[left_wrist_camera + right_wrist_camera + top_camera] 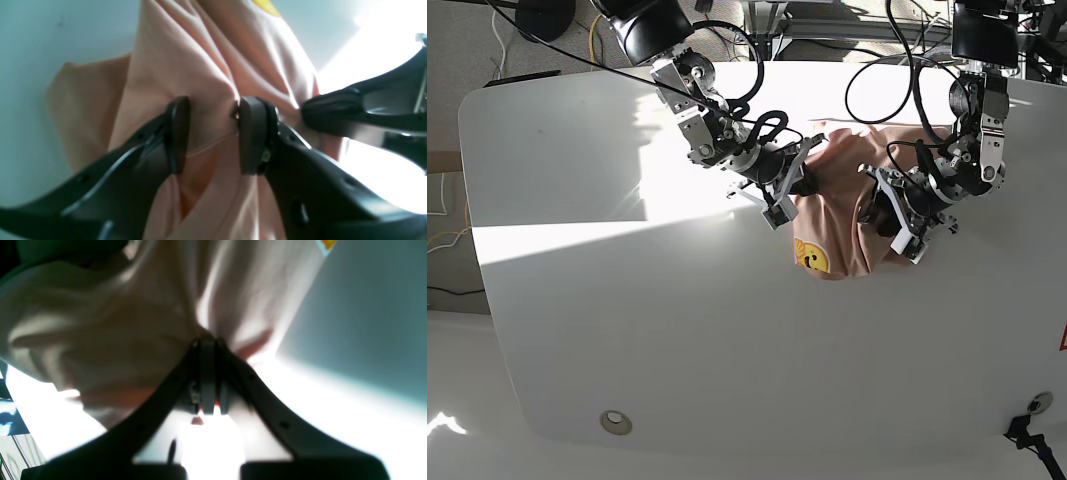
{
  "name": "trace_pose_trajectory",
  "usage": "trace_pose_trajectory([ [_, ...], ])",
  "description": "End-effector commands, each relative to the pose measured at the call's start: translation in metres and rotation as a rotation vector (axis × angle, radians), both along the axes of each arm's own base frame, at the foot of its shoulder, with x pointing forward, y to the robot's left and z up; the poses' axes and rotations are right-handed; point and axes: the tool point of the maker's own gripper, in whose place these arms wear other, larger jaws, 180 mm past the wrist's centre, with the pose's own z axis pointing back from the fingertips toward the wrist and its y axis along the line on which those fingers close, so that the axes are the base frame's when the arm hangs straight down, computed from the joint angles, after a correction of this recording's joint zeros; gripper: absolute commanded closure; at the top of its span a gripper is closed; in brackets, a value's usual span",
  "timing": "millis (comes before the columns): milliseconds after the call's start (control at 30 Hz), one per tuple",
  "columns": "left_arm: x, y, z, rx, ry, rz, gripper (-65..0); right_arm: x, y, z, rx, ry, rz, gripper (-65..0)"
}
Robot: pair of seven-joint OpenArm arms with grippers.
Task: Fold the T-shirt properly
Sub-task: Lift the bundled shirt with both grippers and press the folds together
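Well short of a proper fold. T-shirt [837, 215] bunched into a narrow, crumpled mass on the white table [627, 330], right of centre and toward the far edge, between the two arms; yellow smiley print [811, 258] showing at its near end. No flat panels, no squared edges, no sleeves laid in as far as the base view shows. Right gripper [208, 373] pressed together on a pinch of pink cloth, fabric draped away from the closed tips in the right wrist view. Left gripper [211, 133] spread, with a seam and a ridge of cloth lying between the pads [178, 133]; not yet closed on it, though touching or nearly so. Judged as mid-rearrangement: garment gathered rather than laid out. Still to do, by this reading: spreading flat, bringing the sides and sleeves in, folding the length over, smoothing.
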Motion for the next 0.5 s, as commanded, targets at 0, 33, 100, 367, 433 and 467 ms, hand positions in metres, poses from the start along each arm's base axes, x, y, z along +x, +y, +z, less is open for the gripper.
trace_pose_trajectory([
  [0,0.016,0.022,0.01,0.033,-0.043,0.042,-22.3,0.007,0.003,0.01,0.018,-0.029,0.001,0.0],
  [33,0.021,0.03,0.012,0.061,-0.055,0.057,-22.3,0.007,0.003,0.01,0.018,-0.029,0.001,0.0],
  [100,0.029,0.047,0.018,0.114,-0.088,0.09,-22.3,0.007,0.003,0.01,0.018,-0.029,0.001,0.0],
  [367,0.053,0.091,0.058,0.162,-0.31,0.195,-22.3,0.007,0.003,0.01,0.019,-0.03,0.002,0.0],
  [433,0.057,0.105,0.071,0.172,-0.371,0.233,-22.3,0.007,0.003,0.01,0.019,-0.03,0.002,0.0],
  [467,0.057,0.109,0.074,0.167,-0.385,0.251,-22.3,0.007,0.003,0.01,0.019,-0.03,0.002,0.0],
])
